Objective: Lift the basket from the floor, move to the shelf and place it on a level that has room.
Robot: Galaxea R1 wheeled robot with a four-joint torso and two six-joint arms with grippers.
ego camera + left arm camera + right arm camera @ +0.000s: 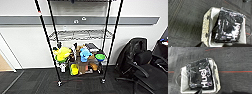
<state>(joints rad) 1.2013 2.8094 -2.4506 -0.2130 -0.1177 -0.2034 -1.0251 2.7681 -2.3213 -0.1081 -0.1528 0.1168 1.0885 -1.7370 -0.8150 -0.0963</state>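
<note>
The basket is woven beige wicker with a pale liner and holds a black-and-white packet. The left wrist view looks straight down on it over the dark carpet floor. The basket and its packet show again in the right wrist view. A dark part of my left gripper sits at the basket's rim, and a dark part of my right gripper at the opposite rim. In the head view the black wire shelf stands straight ahead against the wall. Its grey wire level is bare.
Colourful toys crowd the shelf's lower tiers. A black office chair stands close to the shelf's right. A tan upright panel stands at the far left. Red tape lines cross the carpet, and a thin cable loop lies beside the basket.
</note>
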